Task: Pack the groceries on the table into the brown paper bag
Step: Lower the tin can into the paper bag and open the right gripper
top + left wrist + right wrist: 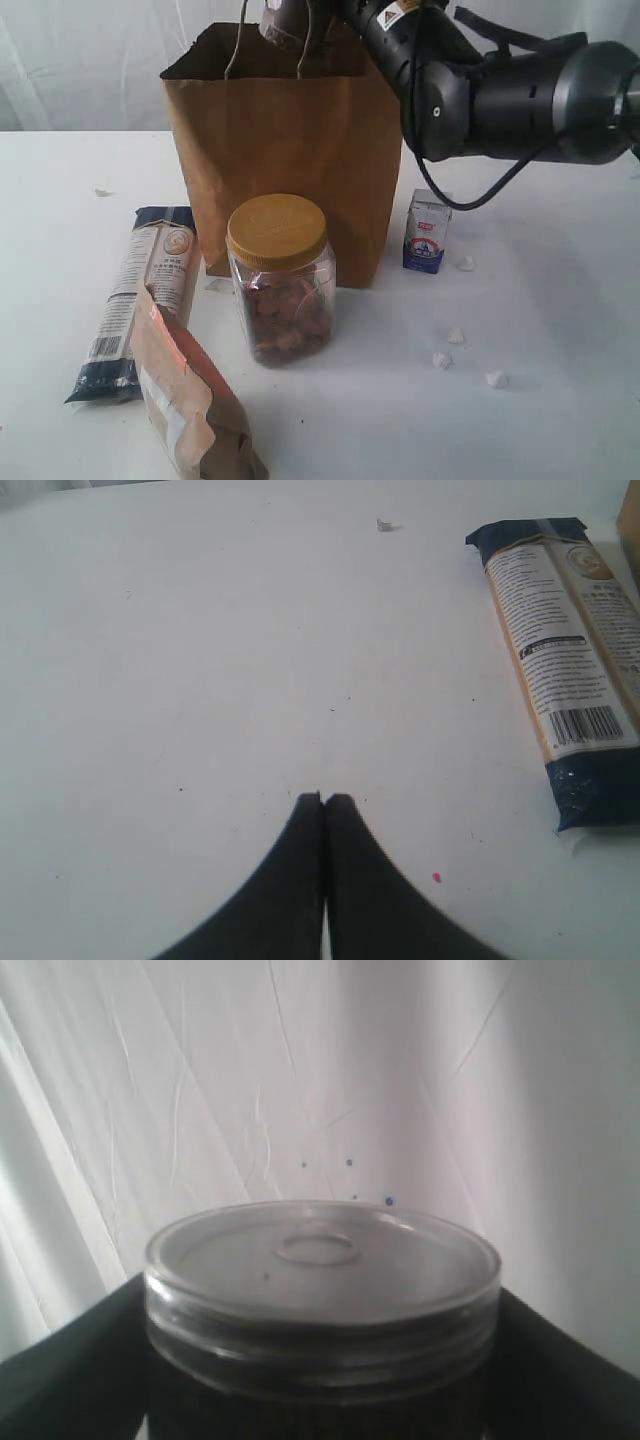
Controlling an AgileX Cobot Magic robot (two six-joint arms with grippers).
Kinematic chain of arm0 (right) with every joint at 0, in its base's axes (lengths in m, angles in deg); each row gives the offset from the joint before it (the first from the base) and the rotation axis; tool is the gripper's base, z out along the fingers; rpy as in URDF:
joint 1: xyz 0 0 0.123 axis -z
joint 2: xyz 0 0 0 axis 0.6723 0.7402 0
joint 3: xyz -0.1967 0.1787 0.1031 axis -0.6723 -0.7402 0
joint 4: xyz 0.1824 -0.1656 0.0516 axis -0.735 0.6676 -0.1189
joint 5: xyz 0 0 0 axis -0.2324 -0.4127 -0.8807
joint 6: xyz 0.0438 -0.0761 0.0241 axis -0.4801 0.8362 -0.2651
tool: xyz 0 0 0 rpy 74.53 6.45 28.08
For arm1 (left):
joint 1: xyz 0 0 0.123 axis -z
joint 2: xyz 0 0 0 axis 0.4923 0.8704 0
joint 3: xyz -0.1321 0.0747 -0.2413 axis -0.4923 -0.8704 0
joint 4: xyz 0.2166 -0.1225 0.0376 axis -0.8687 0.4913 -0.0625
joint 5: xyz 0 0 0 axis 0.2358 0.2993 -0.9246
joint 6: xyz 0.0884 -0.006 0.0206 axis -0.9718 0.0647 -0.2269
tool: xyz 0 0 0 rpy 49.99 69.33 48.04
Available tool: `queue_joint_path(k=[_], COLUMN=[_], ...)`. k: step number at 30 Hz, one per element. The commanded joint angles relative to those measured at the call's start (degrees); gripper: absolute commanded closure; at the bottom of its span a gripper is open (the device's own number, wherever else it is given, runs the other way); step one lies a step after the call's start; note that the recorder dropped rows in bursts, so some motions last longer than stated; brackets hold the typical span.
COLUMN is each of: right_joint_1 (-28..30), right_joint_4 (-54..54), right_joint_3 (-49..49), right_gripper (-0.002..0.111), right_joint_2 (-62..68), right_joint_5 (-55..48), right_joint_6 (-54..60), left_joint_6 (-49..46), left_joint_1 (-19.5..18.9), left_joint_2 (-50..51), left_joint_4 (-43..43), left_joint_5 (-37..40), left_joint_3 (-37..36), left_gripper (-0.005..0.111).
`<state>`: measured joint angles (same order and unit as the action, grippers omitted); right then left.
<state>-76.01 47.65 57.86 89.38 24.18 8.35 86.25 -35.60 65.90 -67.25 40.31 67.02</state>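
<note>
While the right arm (520, 100) reaches over the open mouth of the brown paper bag (290, 170), a dark round thing at its tip, apparently the small tin can (283, 22), hangs by the bag's cord handles (235, 50). On the table (560, 330), the clear yellow-lidded jar (280, 280) stands before the bag, with the long navy-beige pasta packet (140, 300) and the brown-orange pouch (190, 400) to its left. The small white-blue carton (427, 232) stands by the bag's right corner, near white crumbs (465, 365). From the left wrist, the left gripper (325, 800) shows its fingers pressed together, empty, over bare tabletop, apart from the packet. From the right wrist, the right gripper (320, 1400) pinches the can between dark fingers (70, 1360), with its lid facing the camera.
</note>
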Motion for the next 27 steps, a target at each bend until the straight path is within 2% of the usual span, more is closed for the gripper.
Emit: queue_joint_path(k=[1,15,22,27], right_joint_1=[-0.17,-0.17,-0.17,-0.17], right_joint_4=[0.87,1.01,1.57,1.57], right_joint_3=[1.02,1.02,1.02,1.02], right_gripper=[0.061,0.061,0.051,0.049], right_joint_2=[0.14,0.78,0.78,0.78], right_joint_5=[3.31,-0.30,-4.59,-9.51], right_joint_6=[-0.27,-1.88,-1.88,-1.88], left_joint_6=[0.04,0.04,0.04,0.04], left_joint_1=[0.19,0.19,0.19,0.19], left_joint_2=[-0.28,-0.28,-0.28,-0.28], left_joint_4=[0.30,0.30,0.30,0.30], left_joint_5=[0.07,0.07,0.07,0.07], left_joint_3=[0.00,0.00,0.00,0.00], left_gripper=[0.107,0.107,0.107,0.107])
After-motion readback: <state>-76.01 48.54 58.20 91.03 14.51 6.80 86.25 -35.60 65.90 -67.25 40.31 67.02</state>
